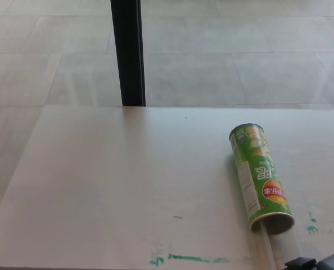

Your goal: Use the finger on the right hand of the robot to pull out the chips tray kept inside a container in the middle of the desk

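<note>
A green chips can (260, 177) lies on its side on the right part of the pale desk (116, 185), its open mouth facing the near edge. A clear, faint tray (271, 247) sticks out of that mouth toward the front edge. Only a sliver of my right hand (321, 262) shows at the bottom right corner, just beyond the tray's near end. Whether it touches the tray is too small to tell. My left hand does not show.
A black post (127, 53) stands behind the desk's far edge at centre left. Green marks (184, 259) streak the desk's front edge, and smaller ones (313, 228) lie right of the can. Tiled floor lies beyond.
</note>
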Robot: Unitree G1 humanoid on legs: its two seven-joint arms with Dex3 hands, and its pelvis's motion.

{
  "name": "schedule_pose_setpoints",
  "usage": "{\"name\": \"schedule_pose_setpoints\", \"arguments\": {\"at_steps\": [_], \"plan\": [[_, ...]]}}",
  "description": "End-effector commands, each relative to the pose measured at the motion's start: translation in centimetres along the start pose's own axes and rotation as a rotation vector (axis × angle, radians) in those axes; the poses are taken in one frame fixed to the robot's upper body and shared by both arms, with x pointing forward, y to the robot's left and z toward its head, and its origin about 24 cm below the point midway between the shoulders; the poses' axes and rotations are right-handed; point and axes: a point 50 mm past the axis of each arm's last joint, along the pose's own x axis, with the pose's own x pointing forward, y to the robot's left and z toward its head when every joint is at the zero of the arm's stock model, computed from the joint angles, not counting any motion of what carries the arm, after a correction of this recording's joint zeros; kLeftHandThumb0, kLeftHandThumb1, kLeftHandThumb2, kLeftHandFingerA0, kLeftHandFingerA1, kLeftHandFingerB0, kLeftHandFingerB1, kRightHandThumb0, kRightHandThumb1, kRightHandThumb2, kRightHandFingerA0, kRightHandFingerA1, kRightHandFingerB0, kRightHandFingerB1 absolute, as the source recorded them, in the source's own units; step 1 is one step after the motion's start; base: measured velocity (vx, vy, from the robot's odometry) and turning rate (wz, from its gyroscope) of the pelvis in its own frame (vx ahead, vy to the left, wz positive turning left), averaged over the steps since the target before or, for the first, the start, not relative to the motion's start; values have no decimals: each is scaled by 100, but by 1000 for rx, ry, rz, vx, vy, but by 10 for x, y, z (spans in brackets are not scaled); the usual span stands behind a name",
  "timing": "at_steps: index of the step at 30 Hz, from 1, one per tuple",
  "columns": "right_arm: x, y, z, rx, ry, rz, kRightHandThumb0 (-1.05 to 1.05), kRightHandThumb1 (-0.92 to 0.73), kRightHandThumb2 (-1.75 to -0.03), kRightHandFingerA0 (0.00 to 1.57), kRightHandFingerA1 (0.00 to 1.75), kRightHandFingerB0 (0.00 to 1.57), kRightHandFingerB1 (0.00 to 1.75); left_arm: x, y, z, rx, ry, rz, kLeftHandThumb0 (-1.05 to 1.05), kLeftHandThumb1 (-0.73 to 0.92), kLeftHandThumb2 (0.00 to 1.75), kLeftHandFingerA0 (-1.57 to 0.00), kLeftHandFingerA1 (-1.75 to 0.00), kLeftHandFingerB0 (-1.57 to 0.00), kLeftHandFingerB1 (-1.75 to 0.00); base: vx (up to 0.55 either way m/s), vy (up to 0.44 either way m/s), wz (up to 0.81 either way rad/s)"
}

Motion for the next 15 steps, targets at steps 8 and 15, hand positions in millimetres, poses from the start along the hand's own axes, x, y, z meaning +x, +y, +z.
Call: {"name": "schedule_pose_setpoints", "arguments": {"at_steps": [8, 15], "plan": [[-23, 17, 9, 32, -19, 96, -18, -55, -56, 90, 133, 50, 44, -3, 11, 1, 7, 1, 30, -58, 70, 61, -49, -59, -58, -53, 0, 0, 0], [-35, 16, 11, 27, -23, 77, -18, -54, -57, 92, 132, 50, 46, -3, 10, 0, 8, 4, 29, -59, 69, 61, -52, -61, -56, -52, 0, 0, 0]]}}
